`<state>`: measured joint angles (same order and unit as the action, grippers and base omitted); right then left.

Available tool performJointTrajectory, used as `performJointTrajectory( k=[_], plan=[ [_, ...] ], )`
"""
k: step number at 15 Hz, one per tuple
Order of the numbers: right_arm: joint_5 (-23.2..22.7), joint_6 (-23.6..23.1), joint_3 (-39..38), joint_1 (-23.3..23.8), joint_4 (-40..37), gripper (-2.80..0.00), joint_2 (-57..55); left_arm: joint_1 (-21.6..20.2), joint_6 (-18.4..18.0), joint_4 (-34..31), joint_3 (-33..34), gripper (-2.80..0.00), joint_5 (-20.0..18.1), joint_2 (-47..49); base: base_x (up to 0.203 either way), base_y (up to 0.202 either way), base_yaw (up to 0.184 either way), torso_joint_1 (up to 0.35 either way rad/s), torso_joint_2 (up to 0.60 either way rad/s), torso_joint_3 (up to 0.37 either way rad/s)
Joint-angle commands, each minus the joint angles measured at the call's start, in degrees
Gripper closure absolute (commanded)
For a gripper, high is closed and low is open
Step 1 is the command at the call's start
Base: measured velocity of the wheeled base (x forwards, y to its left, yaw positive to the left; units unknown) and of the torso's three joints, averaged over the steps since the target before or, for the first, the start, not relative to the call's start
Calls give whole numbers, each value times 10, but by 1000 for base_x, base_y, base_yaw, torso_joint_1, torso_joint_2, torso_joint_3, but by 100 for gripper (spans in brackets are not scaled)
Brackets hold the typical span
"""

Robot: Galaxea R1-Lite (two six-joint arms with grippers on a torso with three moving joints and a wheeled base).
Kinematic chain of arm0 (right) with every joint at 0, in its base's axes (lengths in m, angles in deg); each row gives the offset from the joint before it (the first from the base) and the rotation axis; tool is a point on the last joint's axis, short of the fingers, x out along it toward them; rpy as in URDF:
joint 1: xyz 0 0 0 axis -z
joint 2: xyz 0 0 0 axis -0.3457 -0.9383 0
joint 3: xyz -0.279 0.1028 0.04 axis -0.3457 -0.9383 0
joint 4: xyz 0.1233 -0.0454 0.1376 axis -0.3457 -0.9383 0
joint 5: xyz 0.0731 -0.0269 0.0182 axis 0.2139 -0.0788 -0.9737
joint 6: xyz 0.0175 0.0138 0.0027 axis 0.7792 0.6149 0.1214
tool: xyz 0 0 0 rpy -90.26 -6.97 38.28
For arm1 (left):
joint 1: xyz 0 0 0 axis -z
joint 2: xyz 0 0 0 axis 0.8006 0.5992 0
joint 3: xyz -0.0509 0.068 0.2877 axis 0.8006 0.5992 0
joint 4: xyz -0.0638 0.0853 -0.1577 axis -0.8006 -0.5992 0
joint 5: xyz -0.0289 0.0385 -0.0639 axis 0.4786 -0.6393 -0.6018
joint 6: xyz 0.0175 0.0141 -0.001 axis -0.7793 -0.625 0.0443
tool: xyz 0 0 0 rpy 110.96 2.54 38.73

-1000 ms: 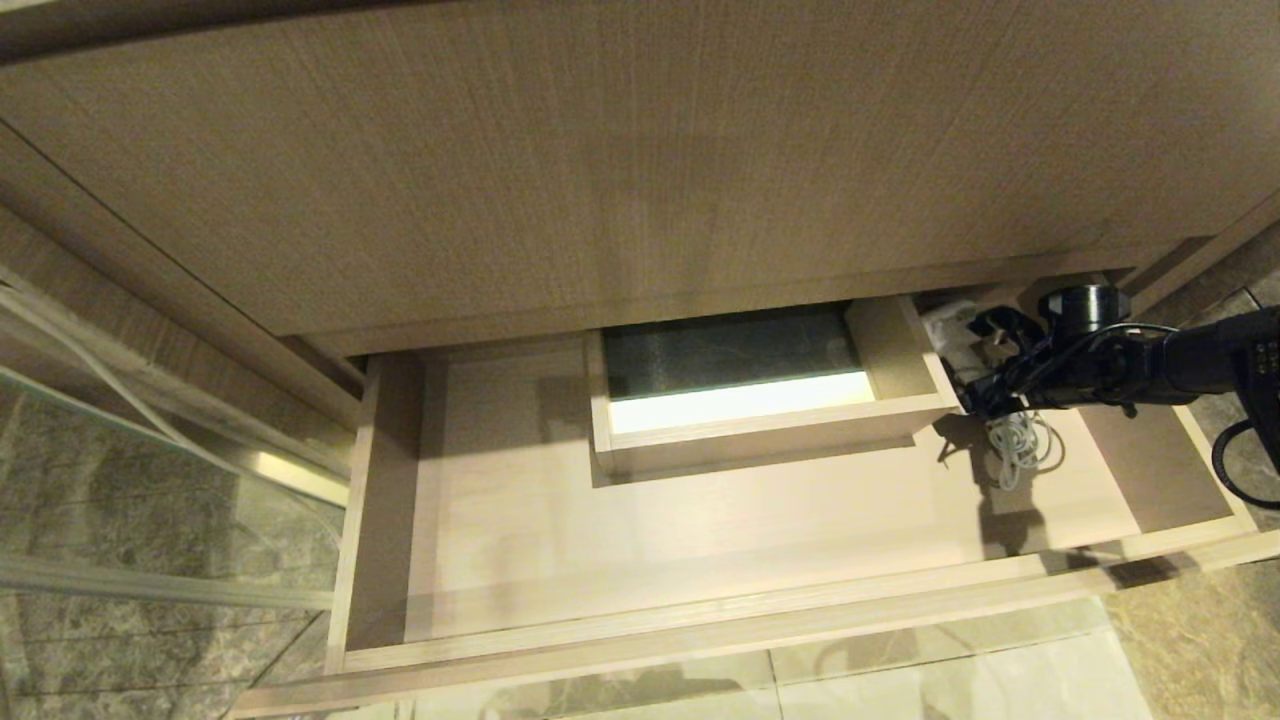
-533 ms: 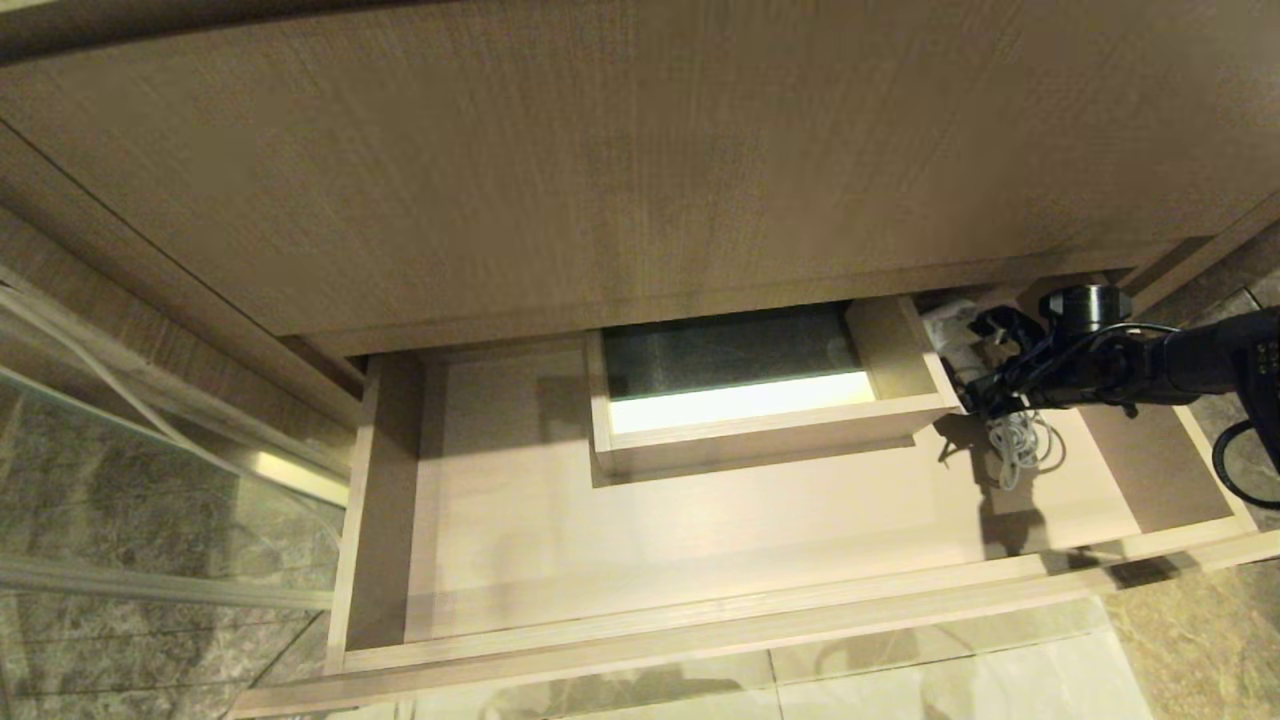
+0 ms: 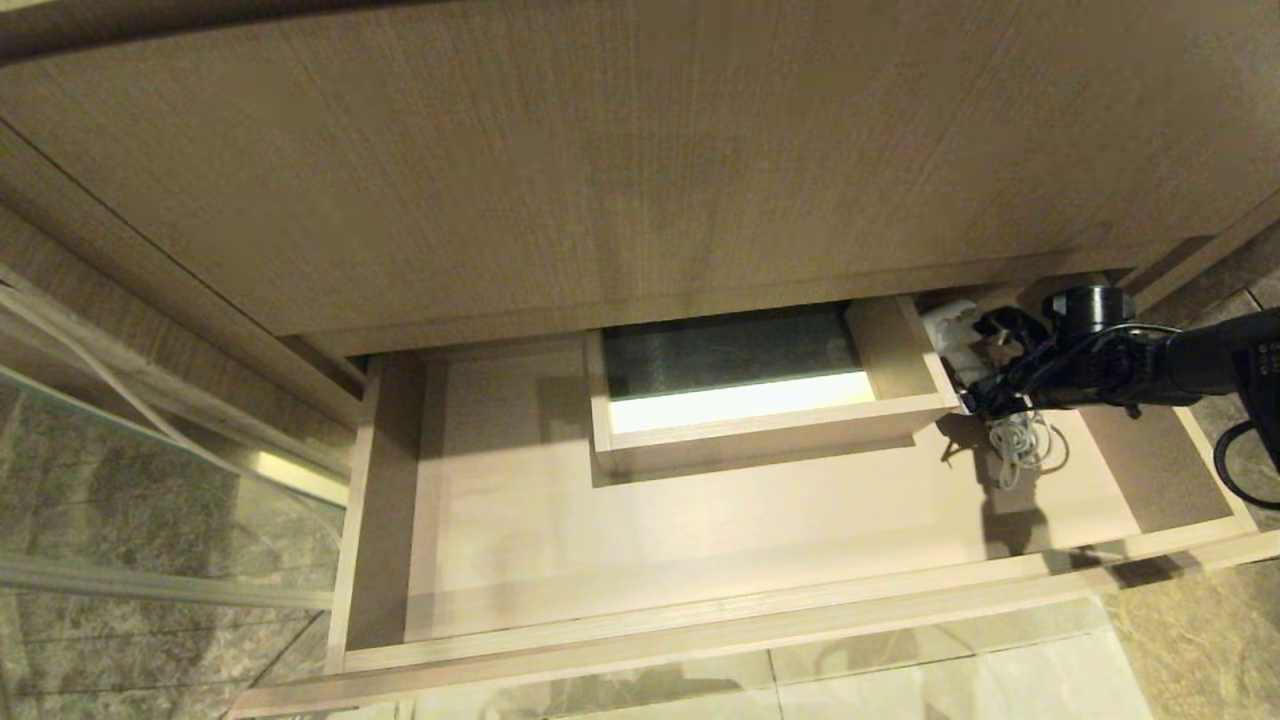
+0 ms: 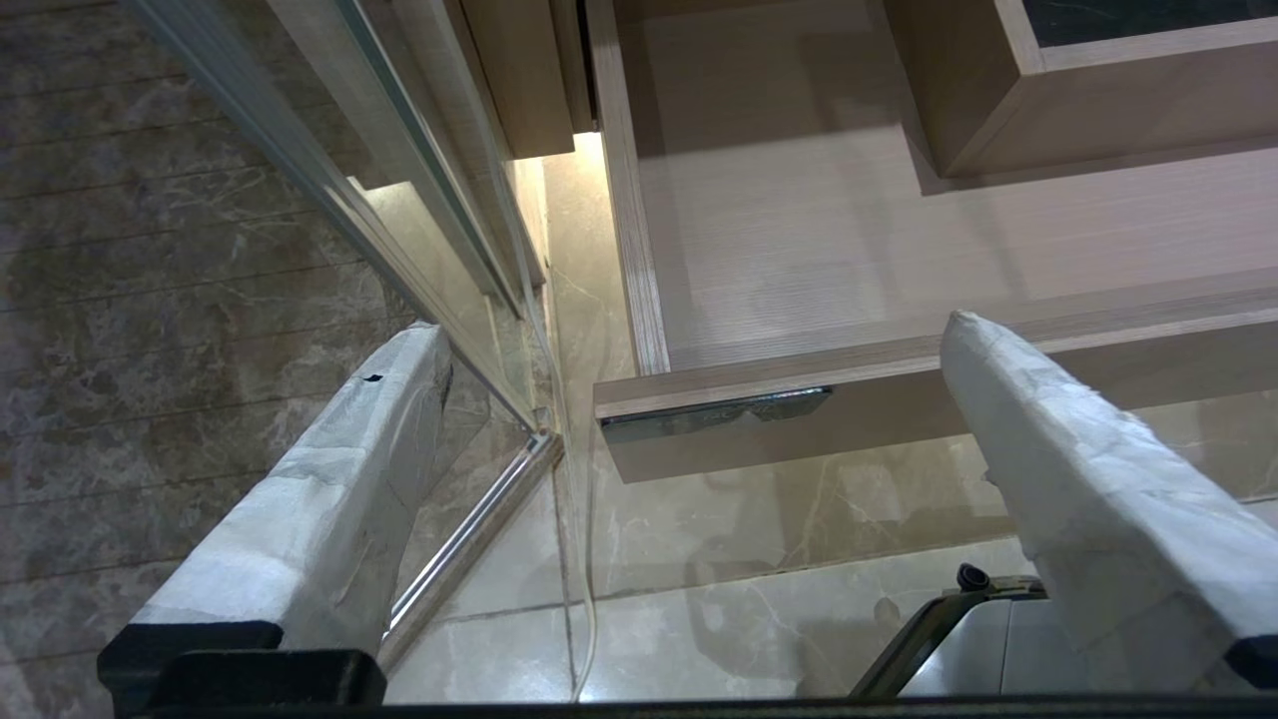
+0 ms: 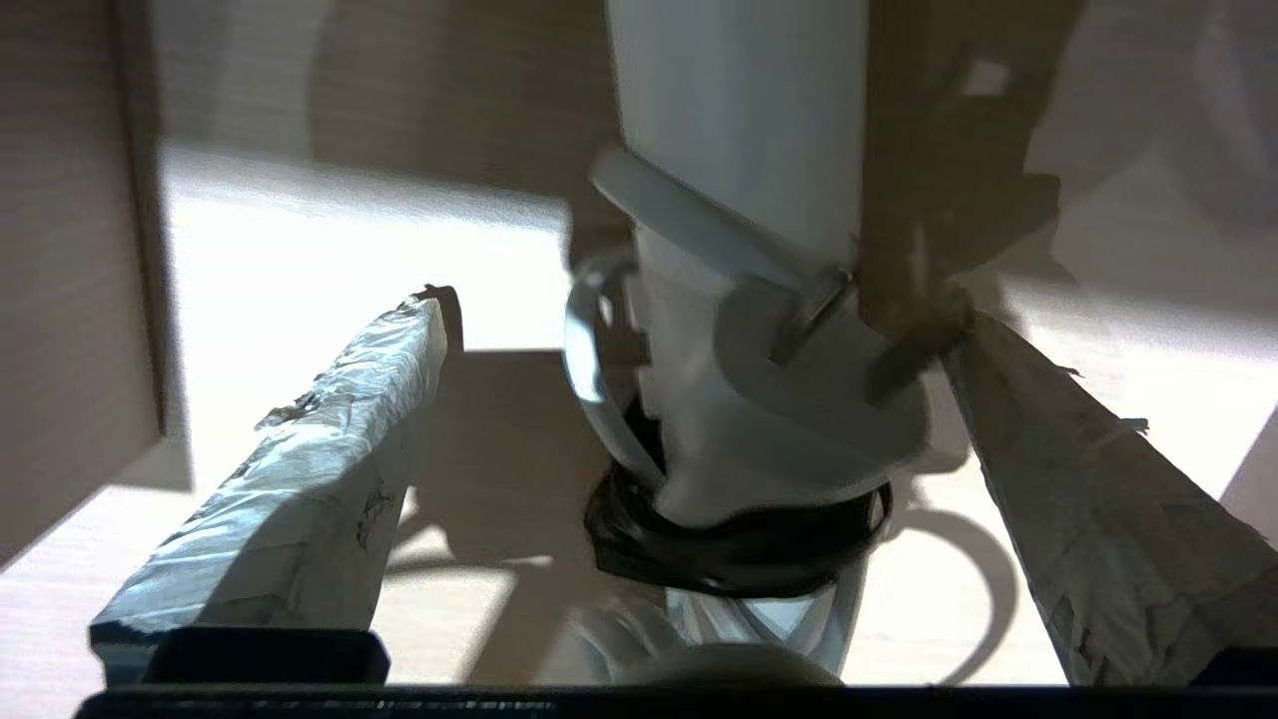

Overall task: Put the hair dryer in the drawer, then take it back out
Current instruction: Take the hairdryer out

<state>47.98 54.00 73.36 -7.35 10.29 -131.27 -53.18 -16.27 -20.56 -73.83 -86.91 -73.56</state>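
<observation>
One hair dryer point(image 5: 739, 150), white with a short rigid plastic body, lies on the floor of the drawer point(image 3: 700, 640) in its far right corner, between the boxed cutout point(image 3: 740, 440) and the drawer's right wall. Judged light and stiff, with a smooth, likely slippery shell. The firm body or handle is the sound place to take hold; its bundled white cord point(image 3: 1020, 445), soft and springy, trails toward the drawer's front edge and would slip or unwind if pinched alone. One black strap point(image 5: 739, 544) binds the bundle.

Right gripper point(image 5: 689, 330): one, reaching in over the drawer's right edge, its two taped fingers point(image 5: 329, 439) spread wide to either side of the dryer and closed on nothing; one finger appears near or against the white body, contact uncertain.

Left gripper point(image 4: 689, 359): one, parked outside the drawer near its front left corner, above the marble floor point(image 4: 200, 300), fingers released and empty.

Surroundings: one open drawer, one boxed cutout in its middle, one taller wood-grain panel point(image 3: 640, 160) above, one glass partition point(image 4: 399, 180) off the drawer's left edge. Judged stage: retrieval under way, dryer not yet gripped
</observation>
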Motion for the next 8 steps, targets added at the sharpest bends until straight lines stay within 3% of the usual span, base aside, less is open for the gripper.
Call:
performJointTrajectory(
  k=[1, 8],
  plan=[
    [-1, -2, 1, 0, 1, -280, -1, 0, 0, 0, 0, -280, 0, 0, 0, 0, 0, 0, 0, 0],
    [0, -3, 2, 1, -1, -280, -1, 0, 0, 1, 0, -280, 0, 0, 0, 0, 0, 0, 0, 0]
  ],
)
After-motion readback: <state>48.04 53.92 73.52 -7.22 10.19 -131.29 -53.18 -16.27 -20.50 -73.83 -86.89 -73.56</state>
